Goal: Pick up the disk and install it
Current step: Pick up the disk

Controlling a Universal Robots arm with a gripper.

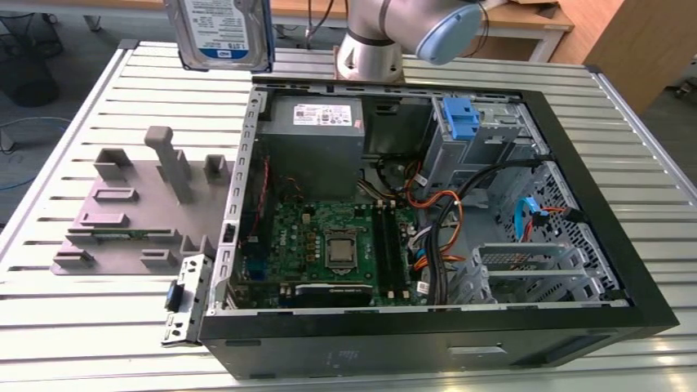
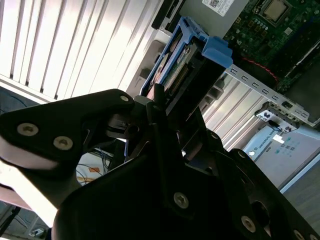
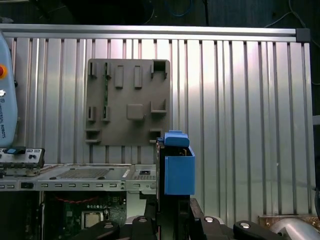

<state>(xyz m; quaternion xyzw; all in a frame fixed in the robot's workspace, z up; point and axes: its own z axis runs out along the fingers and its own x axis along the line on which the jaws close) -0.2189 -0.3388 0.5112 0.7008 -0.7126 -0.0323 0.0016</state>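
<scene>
The disk hangs upright in the air, label facing the camera, above the far part of the table. It is to the exterior view's left of the arm's base and beyond the open case's far corner. In both wrist views my gripper is shut on the disk, whose blue side rail sticks out past the black fingers. The second wrist view shows the disk edge-on, with its connector end in sight.
An open computer case lies on the slatted metal table, holding a motherboard, a grey power-supply box, a drive cage with a blue latch and loose cables. A grey plastic stand sits beside the case.
</scene>
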